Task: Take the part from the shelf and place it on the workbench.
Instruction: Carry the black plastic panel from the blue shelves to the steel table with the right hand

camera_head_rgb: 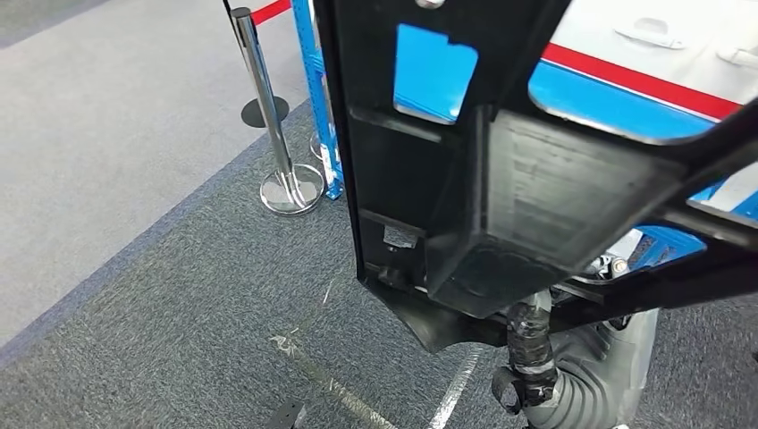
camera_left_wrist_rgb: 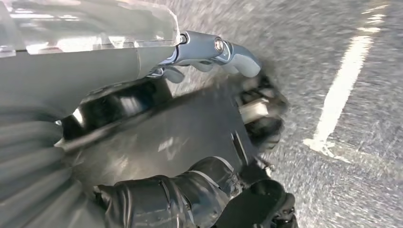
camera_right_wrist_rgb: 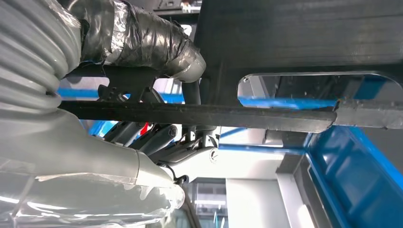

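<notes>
My right hand (camera_right_wrist_rgb: 157,95) is closed on the part (camera_head_rgb: 501,179), a large black moulded panel with cut-out windows and raised ribs. In the right wrist view my taped thumb lies over one face of a thin rail of the panel and the darker fingers (camera_right_wrist_rgb: 161,142) curl against the other face, so the rail is clamped between them. In the head view the right hand (camera_head_rgb: 536,353) sits under the panel's lower edge, wrist cover below it, holding the panel up in front of the camera.

My left hand (camera_left_wrist_rgb: 199,142) does not have hold of the part (camera_left_wrist_rgb: 190,123): it is empty above the carpet. This view is blurred, so finer detail cannot be told.

The part is in the air, carried by my right hand alone above grey carpet (camera_head_rgb: 179,313) with white floor marks. Beyond it stand a blue frame (camera_head_rgb: 317,98) and a chrome barrier post (camera_head_rgb: 268,116) with a red belt
</notes>
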